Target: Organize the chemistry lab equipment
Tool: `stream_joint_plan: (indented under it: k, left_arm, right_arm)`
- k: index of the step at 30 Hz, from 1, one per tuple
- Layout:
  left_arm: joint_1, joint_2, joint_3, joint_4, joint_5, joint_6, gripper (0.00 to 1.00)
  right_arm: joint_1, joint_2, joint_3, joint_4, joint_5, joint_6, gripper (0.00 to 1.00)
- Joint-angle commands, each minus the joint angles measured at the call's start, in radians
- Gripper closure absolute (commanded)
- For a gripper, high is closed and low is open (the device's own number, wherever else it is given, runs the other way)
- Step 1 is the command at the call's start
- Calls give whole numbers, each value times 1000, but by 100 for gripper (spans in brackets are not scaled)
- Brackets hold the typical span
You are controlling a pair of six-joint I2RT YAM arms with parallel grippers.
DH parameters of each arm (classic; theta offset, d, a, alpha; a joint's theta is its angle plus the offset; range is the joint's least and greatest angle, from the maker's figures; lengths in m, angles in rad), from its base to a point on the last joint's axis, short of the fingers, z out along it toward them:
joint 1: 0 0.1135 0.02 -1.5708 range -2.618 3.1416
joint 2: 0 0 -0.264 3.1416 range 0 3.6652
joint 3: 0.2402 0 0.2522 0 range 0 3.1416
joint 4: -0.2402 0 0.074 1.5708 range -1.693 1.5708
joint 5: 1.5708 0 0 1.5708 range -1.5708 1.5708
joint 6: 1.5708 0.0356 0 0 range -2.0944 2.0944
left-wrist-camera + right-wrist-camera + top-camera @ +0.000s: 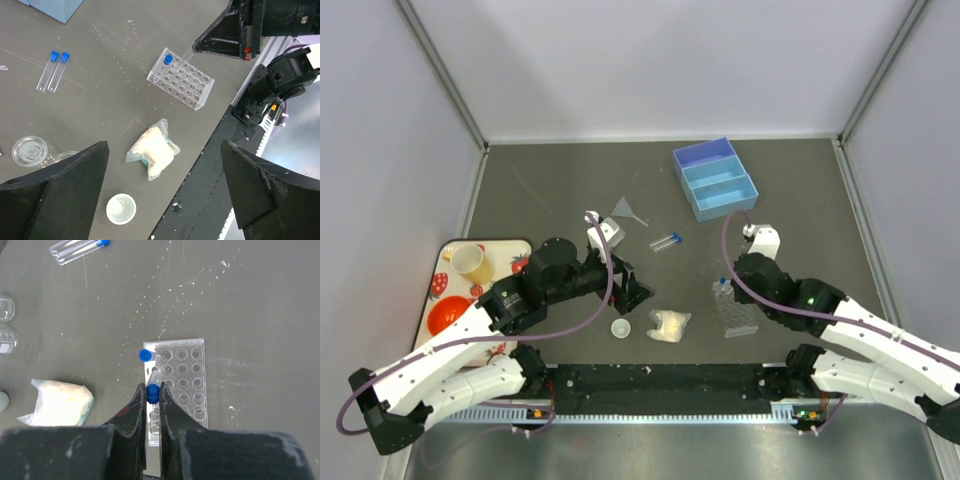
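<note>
Right fingers (pixel 134 415), grey tabletop (pixel 250 300), white walls (pixel 660 60)

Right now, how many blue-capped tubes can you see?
4. Two loose tubes lie together on the table; a corner tube stands in the rack; the right gripper pinches a held tube. Others may be hidden.

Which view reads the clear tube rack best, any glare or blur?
Top external: even, soft light, but the clear rectangular plastic tube rack is small and faint on the dark grey table. Left wrist: rack holes crisp, left gripper's black fingers slightly soft. Right wrist: rack and held clear blue-capped tube sharpest, light glare along the rack's far edge.
</note>
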Motion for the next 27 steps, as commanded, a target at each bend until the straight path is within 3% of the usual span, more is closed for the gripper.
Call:
stream_joint_plan:
  k: [1, 27]
  left_arm:
    - [1, 1, -6, 55, 2, 20, 1]
    - [1, 6, -1, 60, 1, 31, 1]
  right_arm:
    - [-2, 22, -23, 29, -19, 24, 100]
    - [-2, 102, -57, 118, -20, 3, 100]
